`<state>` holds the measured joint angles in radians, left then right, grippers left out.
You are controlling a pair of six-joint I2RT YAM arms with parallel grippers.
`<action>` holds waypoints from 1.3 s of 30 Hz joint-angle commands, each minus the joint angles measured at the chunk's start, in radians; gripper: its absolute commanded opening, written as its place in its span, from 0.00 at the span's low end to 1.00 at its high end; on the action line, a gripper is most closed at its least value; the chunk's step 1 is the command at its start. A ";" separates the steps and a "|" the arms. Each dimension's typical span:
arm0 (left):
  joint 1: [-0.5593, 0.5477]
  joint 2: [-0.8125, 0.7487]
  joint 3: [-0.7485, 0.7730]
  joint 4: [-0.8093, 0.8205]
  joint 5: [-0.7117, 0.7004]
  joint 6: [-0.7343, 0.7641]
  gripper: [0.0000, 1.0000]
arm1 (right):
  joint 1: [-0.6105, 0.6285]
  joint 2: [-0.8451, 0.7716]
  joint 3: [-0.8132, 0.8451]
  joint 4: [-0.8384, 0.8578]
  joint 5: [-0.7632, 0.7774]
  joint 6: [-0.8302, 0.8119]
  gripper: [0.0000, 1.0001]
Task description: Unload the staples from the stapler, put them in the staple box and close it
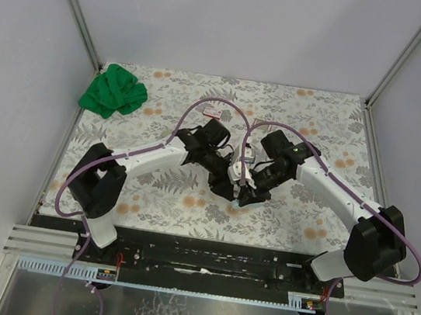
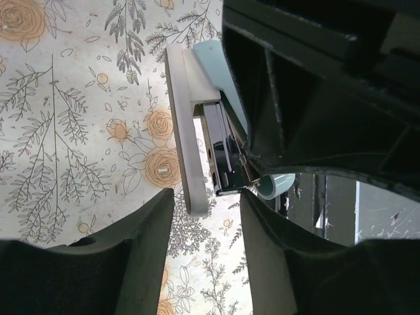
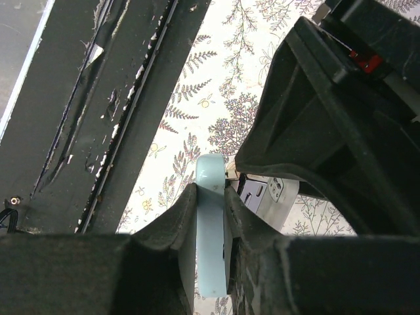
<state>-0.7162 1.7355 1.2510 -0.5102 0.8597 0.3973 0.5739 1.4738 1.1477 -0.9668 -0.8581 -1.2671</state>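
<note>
The stapler (image 1: 238, 169) is at the table's middle, between both grippers, and hinged open. My right gripper (image 3: 211, 226) is shut on its pale blue top cover (image 3: 211, 190), holding it edge-on above the table. In the left wrist view the white base (image 2: 186, 131) and the dark metal magazine (image 2: 223, 161) point toward my left gripper (image 2: 205, 256). That gripper is open, and the tip of the base lies just between its fingertips (image 2: 157, 216) without touching them. I cannot see any staples. In the top view the left gripper (image 1: 226, 177) and right gripper (image 1: 245, 187) nearly meet.
A green cloth (image 1: 114, 91) lies at the back left. A small white and red item (image 1: 213, 112) lies behind the grippers. The black rail (image 1: 203, 262) runs along the table's near edge. The right arm's body (image 2: 315, 85) crowds the left wrist view.
</note>
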 commanded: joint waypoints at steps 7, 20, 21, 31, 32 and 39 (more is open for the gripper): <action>-0.022 0.030 0.050 -0.005 0.022 -0.003 0.10 | -0.005 -0.024 0.006 -0.007 -0.052 -0.012 0.13; -0.023 0.017 0.034 0.014 0.001 -0.018 0.00 | -0.009 -0.011 0.011 -0.006 -0.039 -0.012 0.13; -0.023 0.015 0.031 0.022 -0.005 -0.028 0.00 | -0.009 -0.011 0.012 -0.006 -0.036 -0.010 0.14; -0.013 0.004 0.009 0.066 -0.023 -0.094 0.00 | -0.012 -0.027 -0.005 0.045 0.031 0.029 0.41; -0.008 0.003 0.007 0.073 -0.025 -0.102 0.00 | -0.012 -0.032 -0.006 0.056 0.040 0.042 0.45; 0.053 0.014 0.013 0.098 -0.016 -0.175 0.00 | -0.012 -0.075 -0.036 0.196 0.172 0.163 0.63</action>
<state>-0.7006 1.7576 1.2587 -0.4843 0.8211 0.2852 0.5667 1.4521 1.1225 -0.8738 -0.7746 -1.1885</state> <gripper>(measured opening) 0.066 0.595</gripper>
